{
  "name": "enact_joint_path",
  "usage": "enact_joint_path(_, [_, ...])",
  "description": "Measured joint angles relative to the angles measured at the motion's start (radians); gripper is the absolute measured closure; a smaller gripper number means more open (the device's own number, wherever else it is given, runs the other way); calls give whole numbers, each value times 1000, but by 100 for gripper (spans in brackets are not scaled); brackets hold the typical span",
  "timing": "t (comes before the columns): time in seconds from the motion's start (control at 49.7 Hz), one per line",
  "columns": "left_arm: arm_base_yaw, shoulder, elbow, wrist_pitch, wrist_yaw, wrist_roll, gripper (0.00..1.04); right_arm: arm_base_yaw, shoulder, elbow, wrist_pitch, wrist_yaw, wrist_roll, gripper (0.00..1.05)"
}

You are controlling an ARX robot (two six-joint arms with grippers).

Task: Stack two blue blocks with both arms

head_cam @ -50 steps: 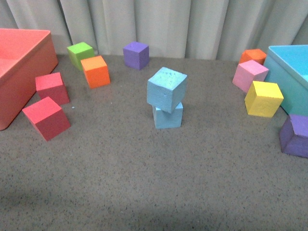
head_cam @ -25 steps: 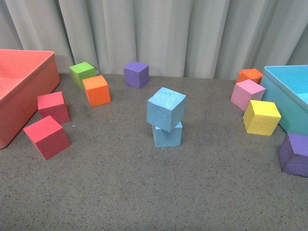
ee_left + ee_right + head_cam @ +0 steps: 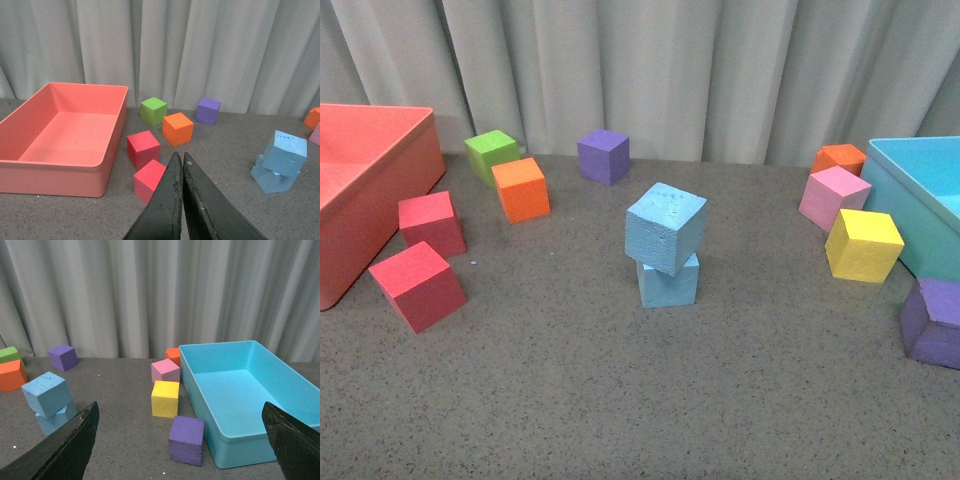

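Two light blue blocks stand stacked mid-table: the upper blue block (image 3: 666,227) sits tilted and twisted on the lower blue block (image 3: 669,281). The same stack shows in the left wrist view, upper block (image 3: 284,152) on lower block (image 3: 274,176), and in the right wrist view, upper block (image 3: 47,393) on lower block (image 3: 56,419). Neither arm appears in the front view. My left gripper (image 3: 181,156) is shut with nothing in it, well away from the stack. My right gripper (image 3: 180,412) is open and wide, also apart from the stack.
A red bin (image 3: 365,180) sits at the left with two red cubes (image 3: 418,285) (image 3: 432,222), an orange cube (image 3: 521,189), a green cube (image 3: 491,152) and a purple cube (image 3: 603,156). A turquoise bin (image 3: 920,190) at the right has pink (image 3: 834,197), yellow (image 3: 863,244), orange (image 3: 839,158) and purple (image 3: 932,322) cubes beside it.
The front view's framing shifted between one second and half a second ago, showing more curtain. The blue stack and the other cubes have not moved since.
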State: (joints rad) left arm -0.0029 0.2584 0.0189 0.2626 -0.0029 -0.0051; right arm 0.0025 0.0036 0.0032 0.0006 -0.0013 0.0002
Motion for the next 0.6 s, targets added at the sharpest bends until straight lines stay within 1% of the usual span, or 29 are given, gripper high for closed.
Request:
enact_joint_path(0.302, [0, -82, 0, -82, 0, 0, 101, 0, 0, 0, 0, 0, 0, 10])
enact_joint_path(0.382, [0, -211, 0, -244, 0, 0, 101, 0, 0, 0, 0, 0, 0, 10])
enact_joint_path(0.543, [0, -253, 0, -261, 0, -1, 101, 0, 0, 0, 0, 0, 0, 10])
enact_joint_path(0.604, [0, -253, 0, -261, 0, 0, 89, 0, 0, 0, 0, 0, 0, 10])
